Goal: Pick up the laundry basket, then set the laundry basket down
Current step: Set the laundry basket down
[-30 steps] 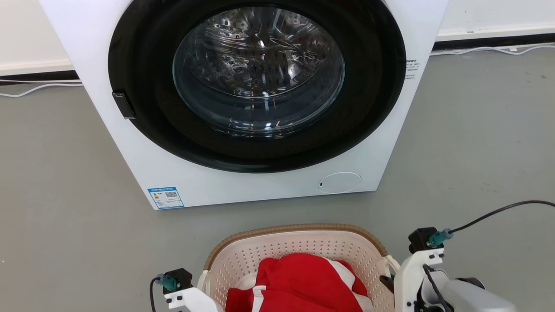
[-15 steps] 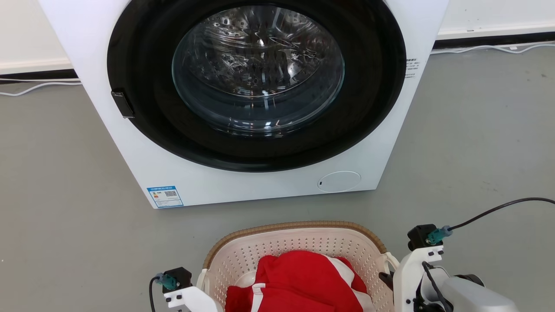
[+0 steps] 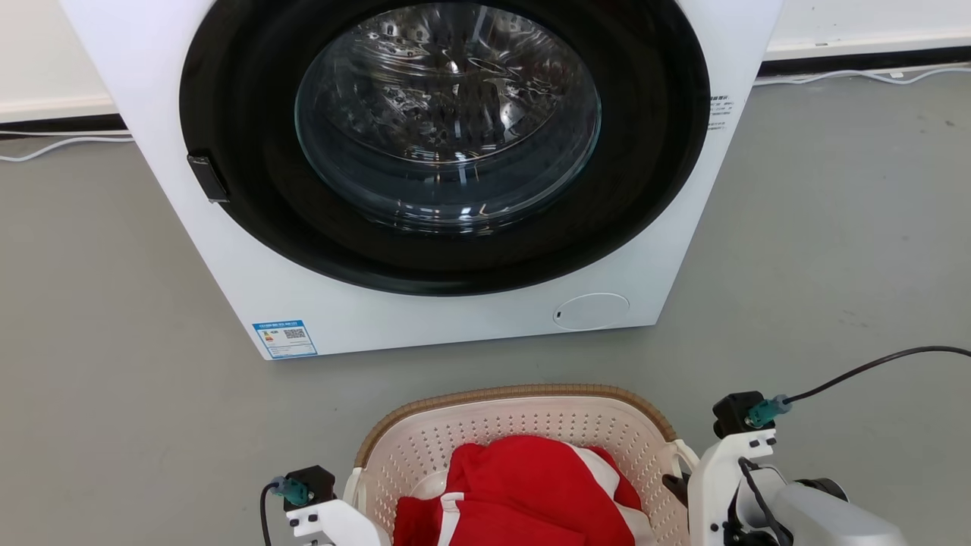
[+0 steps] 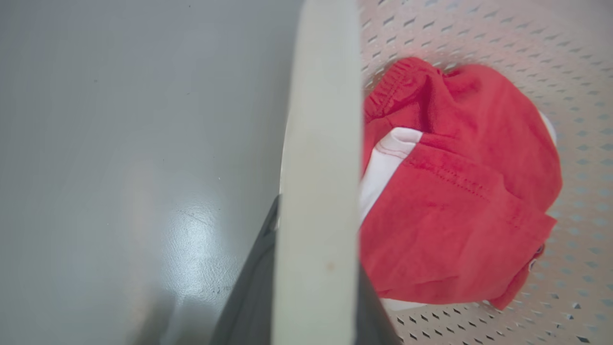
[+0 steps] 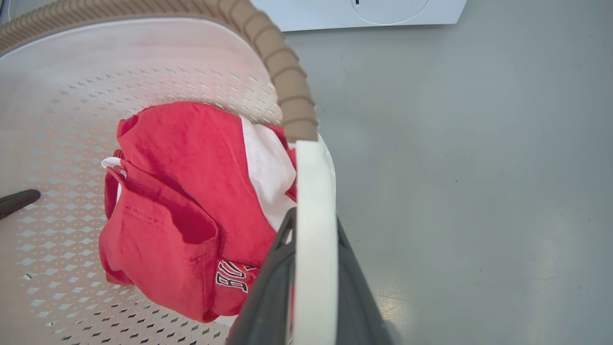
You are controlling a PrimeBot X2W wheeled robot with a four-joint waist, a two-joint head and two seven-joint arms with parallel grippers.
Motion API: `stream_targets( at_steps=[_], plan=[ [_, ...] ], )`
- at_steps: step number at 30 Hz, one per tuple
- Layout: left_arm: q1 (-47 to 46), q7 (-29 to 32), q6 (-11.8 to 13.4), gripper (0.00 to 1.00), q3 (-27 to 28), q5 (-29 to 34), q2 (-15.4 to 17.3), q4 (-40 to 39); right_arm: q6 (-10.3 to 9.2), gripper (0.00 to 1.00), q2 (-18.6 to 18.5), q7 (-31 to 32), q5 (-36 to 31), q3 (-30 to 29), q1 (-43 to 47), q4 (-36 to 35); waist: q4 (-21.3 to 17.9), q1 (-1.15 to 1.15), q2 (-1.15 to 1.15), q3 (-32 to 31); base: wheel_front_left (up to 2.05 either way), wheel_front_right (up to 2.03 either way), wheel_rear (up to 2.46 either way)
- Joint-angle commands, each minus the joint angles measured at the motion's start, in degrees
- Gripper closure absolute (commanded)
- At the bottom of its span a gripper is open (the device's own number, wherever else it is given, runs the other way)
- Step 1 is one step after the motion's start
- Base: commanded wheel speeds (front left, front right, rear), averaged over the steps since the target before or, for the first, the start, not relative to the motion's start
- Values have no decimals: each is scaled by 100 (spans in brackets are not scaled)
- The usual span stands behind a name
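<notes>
The laundry basket [image 3: 523, 392], cream perforated plastic with a brown woven-look rim, sits low in the head view, just in front of the washer. A red and white garment [image 3: 523, 493] lies inside it. My left gripper [image 4: 316, 239] is shut on the basket's white left loop handle [image 4: 318, 143], dark fingers on either side of it. My right gripper [image 5: 313, 220] is shut on the right loop handle [image 5: 313, 182], just below the end of the brown rim [image 5: 287, 86]. I cannot tell whether the basket's bottom touches the floor.
A white front-loading washer [image 3: 227, 250] with a closed round glass door [image 3: 447, 114] stands close behind the basket. Grey floor [image 3: 819, 250] spreads to both sides. White cables [image 3: 45, 148] run along the back wall, and a black cable [image 3: 872, 368] trails from my right wrist.
The whole head view has shifted slightly, so the washer sits a little higher and further left in the picture. Both grips on the handles look unchanged.
</notes>
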Motion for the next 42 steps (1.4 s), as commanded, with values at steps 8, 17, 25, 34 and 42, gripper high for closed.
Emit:
stream_targets(
  at_steps=[8, 17, 25, 34, 42],
  plan=[
    [-390, -162, -14, 100, 57, -73, 158, -29, 42, 100, -207, -205, -101, 33, -70, -101, -10, 0, 0, 158, 0, 0, 0],
    [-555, -368, 159, 100, -56, -50, 158, -190, 42, 100, -388, -458, -118, 33, -200, -181, 3, 0, 0, 582, 0, 0, 0],
    [-833, -657, 388, 100, -129, -67, 158, -365, 42, 100, -580, -776, -93, 33, -384, -300, 53, 0, 0, 1151, 0, 0, 0],
    [-1308, -1003, 728, 100, -266, -112, 158, -611, 42, 100, -893, -1309, 10, 33, -716, -490, 128, 0, 0, 2020, 0, 0, 0],
    [-1650, -1322, 929, 100, -283, -163, 158, -687, 42, 100, -1082, -1700, 101, 33, -892, -674, 166, 0, 0, 2654, 0, 0, 0]
  ],
)
